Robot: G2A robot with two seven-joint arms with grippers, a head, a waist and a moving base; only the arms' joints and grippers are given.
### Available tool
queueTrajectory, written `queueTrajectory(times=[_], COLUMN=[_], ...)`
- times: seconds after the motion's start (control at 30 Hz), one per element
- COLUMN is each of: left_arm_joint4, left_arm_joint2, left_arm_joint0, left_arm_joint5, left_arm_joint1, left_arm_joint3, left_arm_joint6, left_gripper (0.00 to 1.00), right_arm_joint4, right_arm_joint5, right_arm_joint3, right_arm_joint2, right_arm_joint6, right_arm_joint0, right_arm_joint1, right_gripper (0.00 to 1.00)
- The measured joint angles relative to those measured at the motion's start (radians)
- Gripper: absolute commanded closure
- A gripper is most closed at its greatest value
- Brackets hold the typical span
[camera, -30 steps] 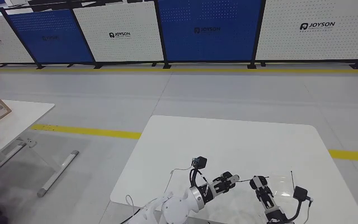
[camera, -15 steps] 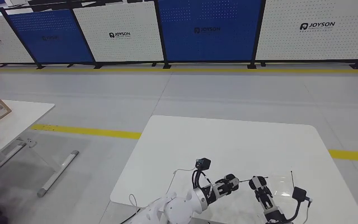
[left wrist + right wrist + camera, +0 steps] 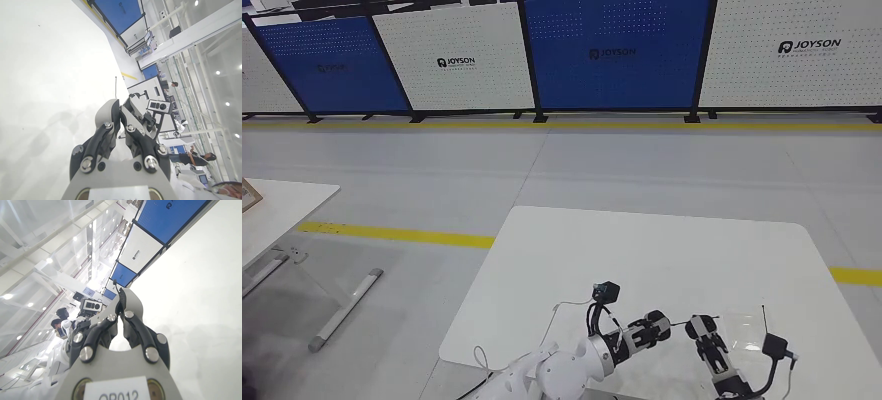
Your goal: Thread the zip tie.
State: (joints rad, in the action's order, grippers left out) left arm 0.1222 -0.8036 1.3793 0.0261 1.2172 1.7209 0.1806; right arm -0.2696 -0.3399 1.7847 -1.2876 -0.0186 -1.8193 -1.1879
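Our left gripper pinches the tie, tail poking out beyond its jaws; our right gripper pinches it too, head just past the jaws.

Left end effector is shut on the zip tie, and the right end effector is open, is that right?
No: the right end effector is shut on the zip tie too, with the tie's head poking out in front, as the right wrist view shows. The left end effector is shut on it, yes.
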Motion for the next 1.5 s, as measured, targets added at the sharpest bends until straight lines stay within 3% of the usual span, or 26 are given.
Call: queueTrajectory(times=[0.77,0.83,0.93,1.5], left_arm_joint4=[0.02,0.02,0.016,-0.021], left_arm_joint2=[-0.001,-0.002,-0.003,-0.015], left_arm_joint0=[0.005,0.005,0.005,0.002], left_arm_joint5=[-0.005,-0.004,0.001,0.047], left_arm_joint1=[0.002,0.002,0.003,0.01], left_arm_joint3=[0.004,0.003,0.001,-0.007], left_arm_joint6=[0.011,0.01,0.008,-0.018], left_gripper=[1.0,1.0,1.0,1.0], right_arm_joint4=[0.027,0.03,0.033,0.037], right_arm_joint5=[0.001,0.0,0.0,0.0], right_arm_joint3=[-0.008,-0.008,-0.007,0.006], right_arm_joint2=[0.005,0.005,0.005,-0.016], right_arm_joint6=[0.066,0.069,0.073,0.065], right_arm_joint0=[0.013,0.014,0.014,-0.004], right_arm_joint1=[-0.005,-0.006,-0.006,-0.005], right_gripper=[1.0,0.73,0.67,0.71])
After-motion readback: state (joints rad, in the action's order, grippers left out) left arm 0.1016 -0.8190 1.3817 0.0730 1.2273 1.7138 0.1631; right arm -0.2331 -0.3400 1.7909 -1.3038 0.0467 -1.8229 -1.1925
